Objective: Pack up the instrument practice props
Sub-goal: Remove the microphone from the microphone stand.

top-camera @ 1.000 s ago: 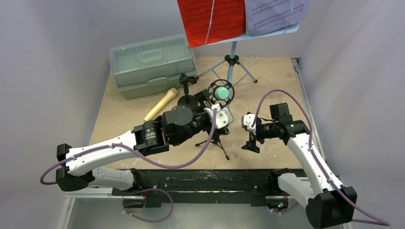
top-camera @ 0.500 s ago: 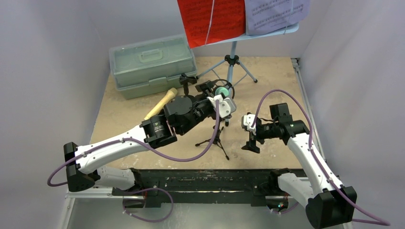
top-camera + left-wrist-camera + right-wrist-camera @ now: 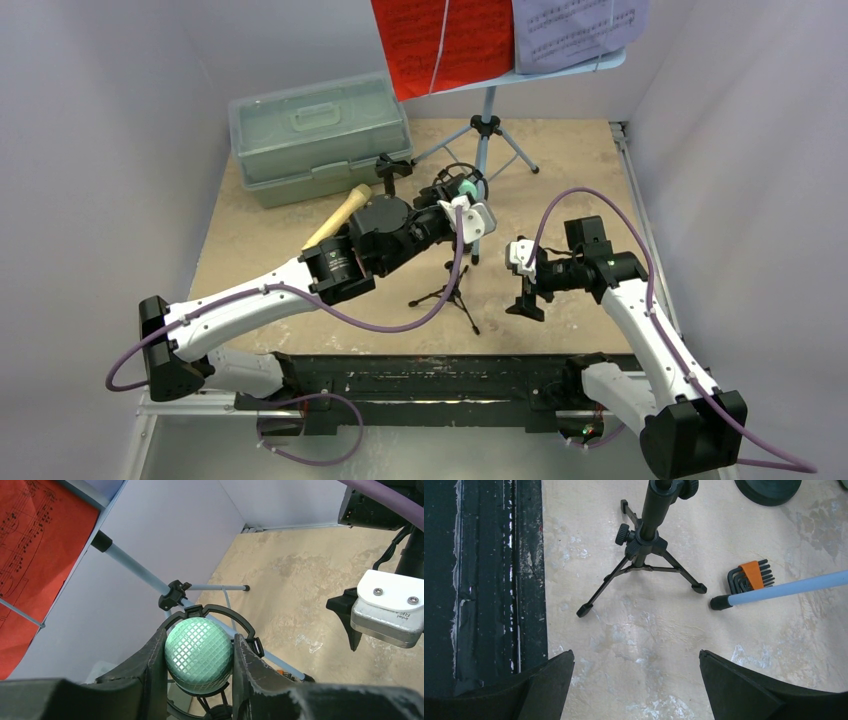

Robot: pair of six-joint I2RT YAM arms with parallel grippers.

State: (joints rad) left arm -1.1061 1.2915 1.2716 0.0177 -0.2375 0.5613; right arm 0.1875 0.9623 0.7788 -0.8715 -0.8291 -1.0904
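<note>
The teal microphone point(image 3: 198, 655) sits in the ring top point(image 3: 210, 611) of the black tripod holder point(image 3: 447, 292). My left gripper point(image 3: 198, 645) is shut on its round mesh head, a finger pressed to each side. The tan microphone point(image 3: 338, 219) lies on the table by the case. A round-base black holder point(image 3: 392, 180) stands behind my left wrist. The light-blue music rack point(image 3: 570, 65) holds a red sheet point(image 3: 440, 40) and a purple sheet point(image 3: 575, 25). My right gripper point(image 3: 636, 665) hangs open above bare table near the tripod's legs point(image 3: 642, 555).
A pale green case point(image 3: 315, 135) with a handle stands shut at the back left. An orange set of hex keys point(image 3: 751, 576) lies by a rack leg point(image 3: 784, 590). Grey walls close in on three sides; a black rail point(image 3: 484, 580) runs along the near edge.
My left gripper has reached forward to the teal microphone and closed its fingers onto the head. The right arm has stayed still.
</note>
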